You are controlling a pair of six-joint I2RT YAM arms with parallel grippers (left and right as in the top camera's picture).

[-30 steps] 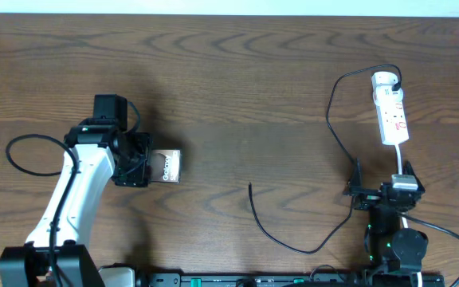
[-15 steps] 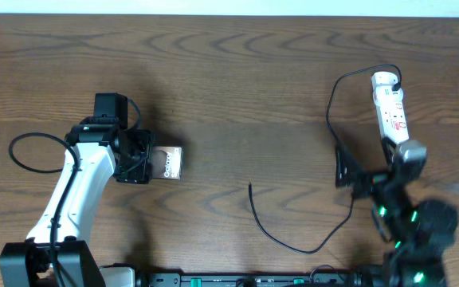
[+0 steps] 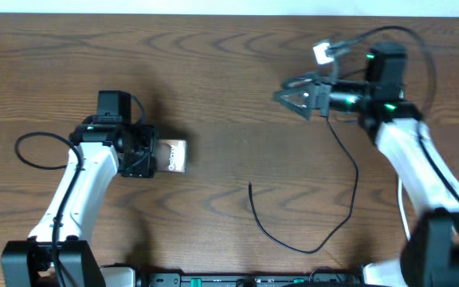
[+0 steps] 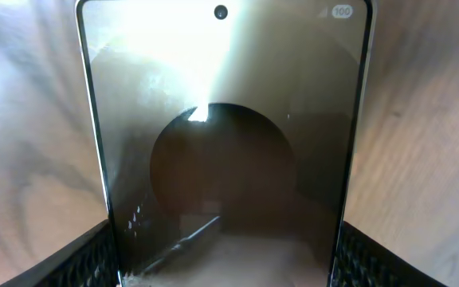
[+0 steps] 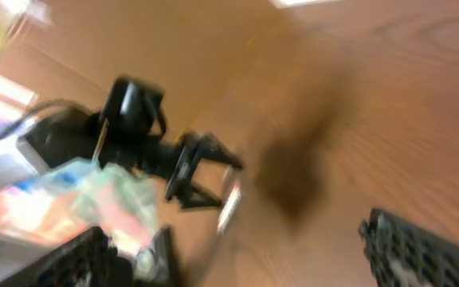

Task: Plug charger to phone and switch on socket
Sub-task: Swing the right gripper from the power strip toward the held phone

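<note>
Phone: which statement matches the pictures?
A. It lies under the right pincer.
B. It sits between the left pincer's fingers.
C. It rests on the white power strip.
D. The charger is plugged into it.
B: the overhead and left wrist views both show the phone between the fingers of the left pincer.

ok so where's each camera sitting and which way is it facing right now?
Overhead: above the table, looking straight down; both arms show, left gripper on the phone, right gripper open.
Left wrist: looks along its fingers onto the phone's screen.
Right wrist: blurred, looks across the table at the left arm; own fingers at the bottom corners.
Shared: overhead and left wrist both show the phone.
</note>
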